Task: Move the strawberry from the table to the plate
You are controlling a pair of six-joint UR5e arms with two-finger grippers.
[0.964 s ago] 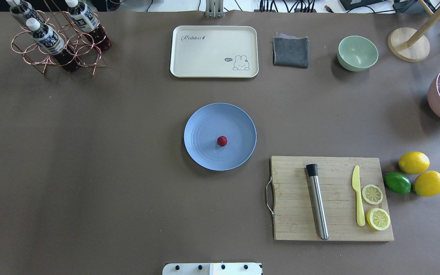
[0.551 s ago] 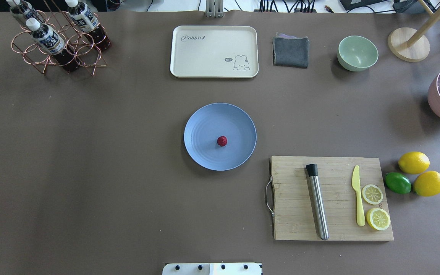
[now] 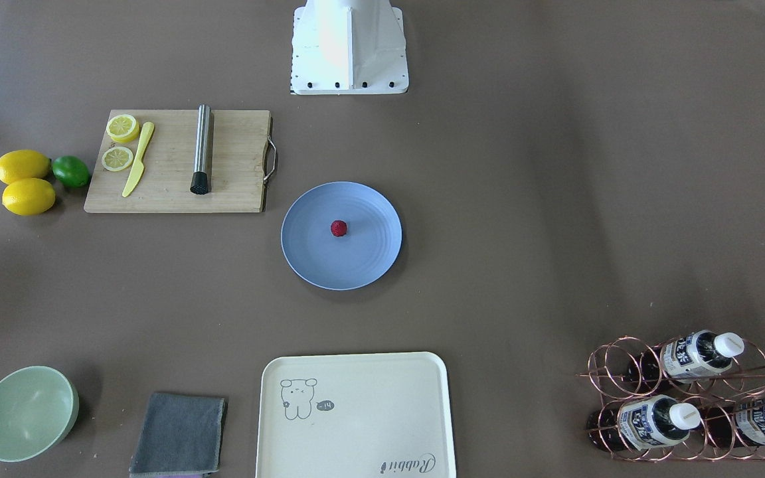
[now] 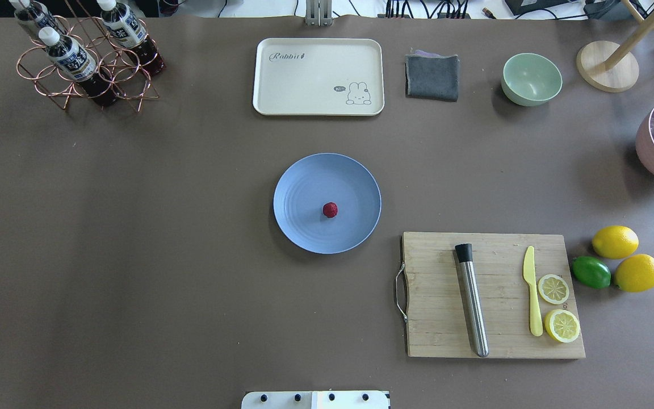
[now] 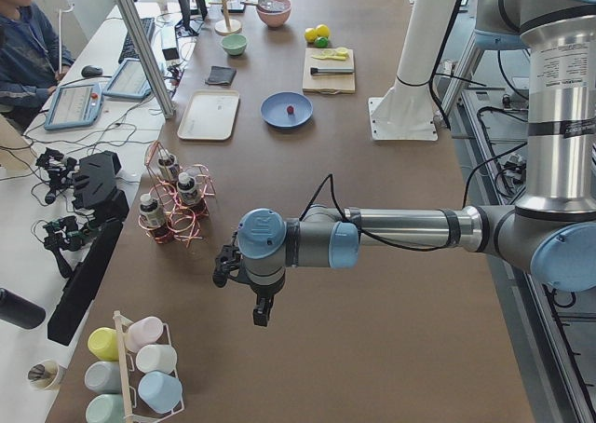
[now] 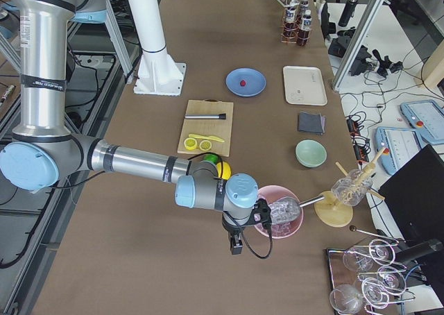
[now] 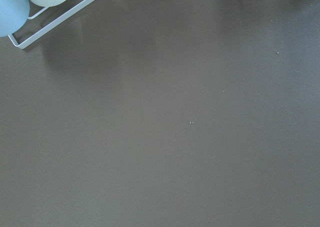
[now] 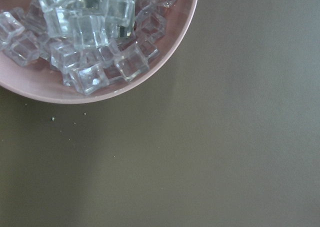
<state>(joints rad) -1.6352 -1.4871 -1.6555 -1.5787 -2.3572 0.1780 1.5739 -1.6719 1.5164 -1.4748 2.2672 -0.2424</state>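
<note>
- Dark-red on light blue: found strawberry [image 4: 330, 209] resting just off the centre of plate [image 4: 296, 182], clear of the rim and off the table [image 4: 134, 227].
- Looked for left gripper [image 5: 257, 297]: caught only from the side, hanging high over bare covering at the table's left end, near rack of cups [image 5: 140, 367]. Cannot tell how wide the jaws stand, but nothing is held.
- Likewise right gripper [image 6: 236, 242]: hanging at the opposite end beside pink bowl [image 8: 177, 32] of ice cubes. Cannot tell jaw opening; nothing held.
- Judged berry well apart from both, roughly midway between; neither arm plainly nearer. Roundish, so no long axis to line up with.
- Reads as task done; no further grasp called for.
</note>
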